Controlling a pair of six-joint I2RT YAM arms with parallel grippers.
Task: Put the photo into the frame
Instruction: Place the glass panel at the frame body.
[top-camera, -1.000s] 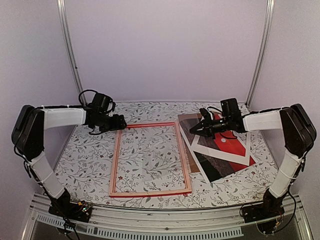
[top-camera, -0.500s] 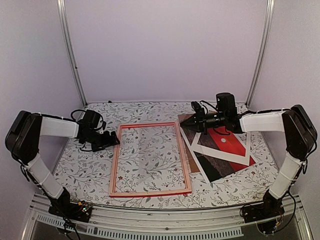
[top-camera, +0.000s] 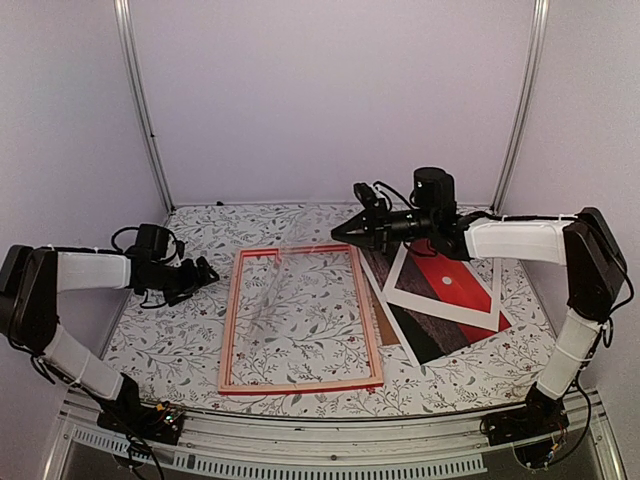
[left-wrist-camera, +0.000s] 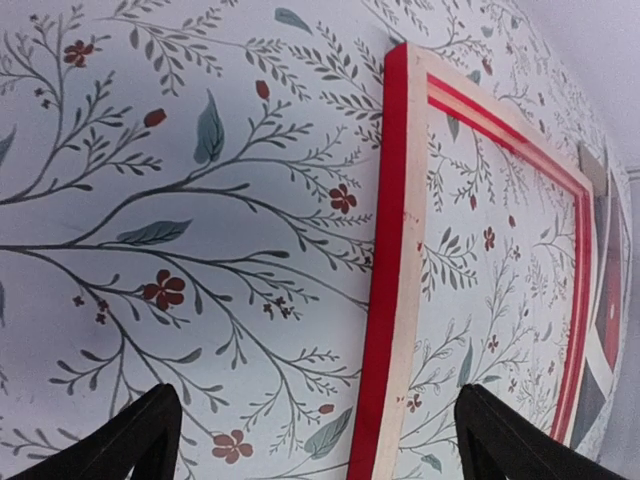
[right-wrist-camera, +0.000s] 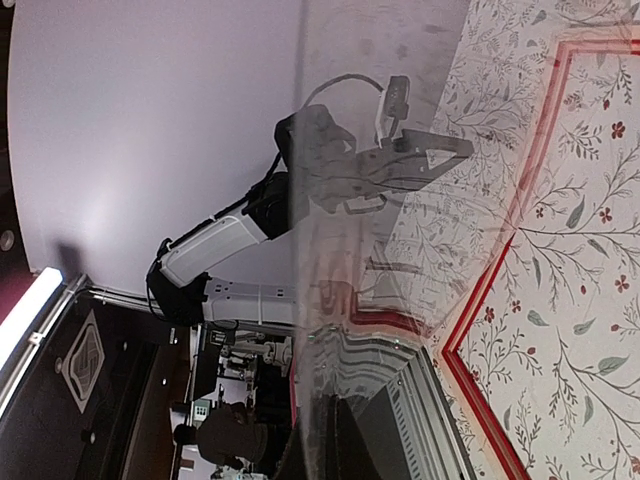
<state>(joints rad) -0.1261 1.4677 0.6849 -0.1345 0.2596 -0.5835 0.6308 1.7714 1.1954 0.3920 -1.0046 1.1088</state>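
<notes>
Stretched low across the table (top-camera: 170, 340) with the left gripper (top-camera: 205, 272), jaws spread wide and empty, just beside the frame (top-camera: 229, 330) at its left rail. Reaching with the right gripper (top-camera: 340, 235) over the frame's far right corner, clenched, seemingly on a tilted clear sheet (right-wrist-camera: 400, 250). Just right of that pincer, flat on the table: the photo (top-camera: 450, 285).

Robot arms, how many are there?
2. The left arm reaches low over the table's left, beside the frame; the right arm reaches from the right, holding a clear sheet over the frame.
</notes>
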